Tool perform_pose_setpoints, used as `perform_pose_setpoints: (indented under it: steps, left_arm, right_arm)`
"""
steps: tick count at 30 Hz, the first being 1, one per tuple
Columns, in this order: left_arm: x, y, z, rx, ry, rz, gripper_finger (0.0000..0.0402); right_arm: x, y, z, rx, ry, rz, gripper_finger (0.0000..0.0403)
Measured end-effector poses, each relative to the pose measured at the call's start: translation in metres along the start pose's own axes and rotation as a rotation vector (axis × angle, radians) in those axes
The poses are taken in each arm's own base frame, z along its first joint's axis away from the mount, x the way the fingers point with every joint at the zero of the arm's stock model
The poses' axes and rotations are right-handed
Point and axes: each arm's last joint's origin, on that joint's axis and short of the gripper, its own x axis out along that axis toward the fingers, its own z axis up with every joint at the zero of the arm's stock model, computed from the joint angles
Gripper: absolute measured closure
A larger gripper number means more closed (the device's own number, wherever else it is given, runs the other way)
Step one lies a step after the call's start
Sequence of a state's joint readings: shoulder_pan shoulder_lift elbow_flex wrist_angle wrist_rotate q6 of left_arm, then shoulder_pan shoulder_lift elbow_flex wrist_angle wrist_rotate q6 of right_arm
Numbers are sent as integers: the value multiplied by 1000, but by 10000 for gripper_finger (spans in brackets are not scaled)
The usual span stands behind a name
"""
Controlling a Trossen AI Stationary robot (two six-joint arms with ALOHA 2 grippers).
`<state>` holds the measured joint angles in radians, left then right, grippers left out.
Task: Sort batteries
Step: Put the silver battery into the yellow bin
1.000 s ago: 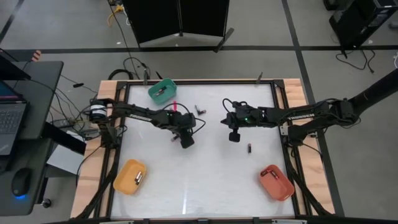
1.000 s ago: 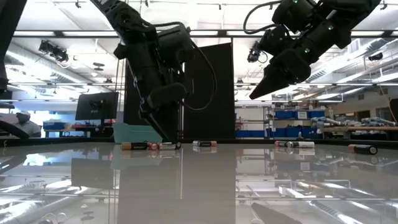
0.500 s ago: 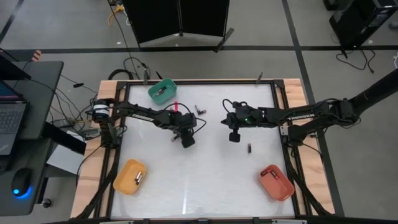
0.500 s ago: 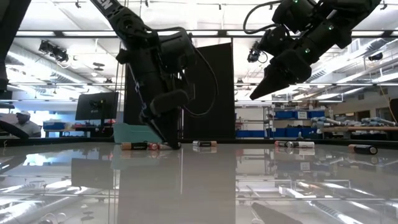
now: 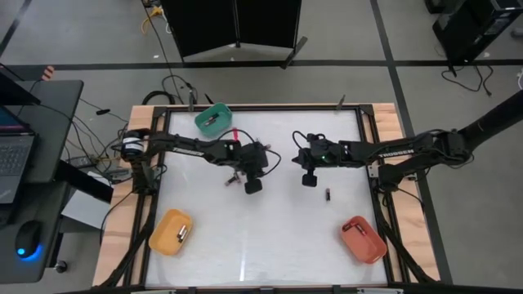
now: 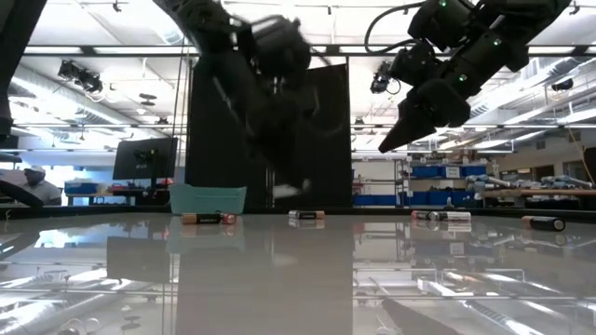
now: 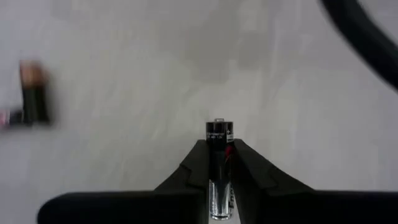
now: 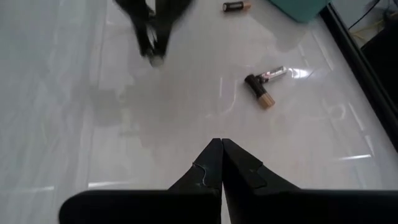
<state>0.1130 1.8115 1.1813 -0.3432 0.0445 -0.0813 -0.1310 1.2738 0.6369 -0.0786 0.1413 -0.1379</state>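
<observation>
Carrying one battery in the left gripper, fingers clamped along its body, lifted clear of the table near mid-table. Bin choice depends on cell size, probably a slim one, hard to judge here. Keep it level, lower into the bin before releasing. Right gripper hovers pinched together, empty.
</observation>
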Motion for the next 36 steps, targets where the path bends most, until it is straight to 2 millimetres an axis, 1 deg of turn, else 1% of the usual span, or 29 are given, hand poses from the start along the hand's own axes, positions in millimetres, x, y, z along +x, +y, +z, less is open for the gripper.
perform_pose_setpoints:
  steps: [2,5,8,11,14,17,20,25,28,33,36]
  left_arm:
    - [-13,-6,10,43,-34,-38,358]
    - [-37,-16,18,83,-44,-69,358]
    - [-64,-29,16,130,-31,-94,358]
    - [-92,-46,7,148,1,-122,358]
    - [-114,-64,-9,157,79,-118,358]
    - [-130,-83,-25,152,155,-127,358]
    - [-139,-101,-42,139,252,-139,358]
    - [-146,-127,-75,87,324,-185,358]
    - [-147,-135,-97,47,355,-189,358]
    - [-162,-142,-133,-35,349,-197,358]
    - [-168,-143,-156,-92,378,-188,358]
  right_arm:
    - [-2,0,-1,0,16,0,390]
    - [-5,-1,-4,-3,43,-25,390]
    - [-4,-1,-8,-3,42,-42,390]
    - [-1,-1,-16,6,43,-46,390]
    - [1,0,-24,24,33,-47,390]
    - [3,2,-29,42,10,-41,390]
    - [3,3,-29,56,-16,-23,390]
    - [3,4,-25,42,-59,-5,390]
    - [3,5,-23,41,-82,25,390]
    - [3,5,-22,41,-92,28,390]
    - [3,5,-21,42,-100,27,390]
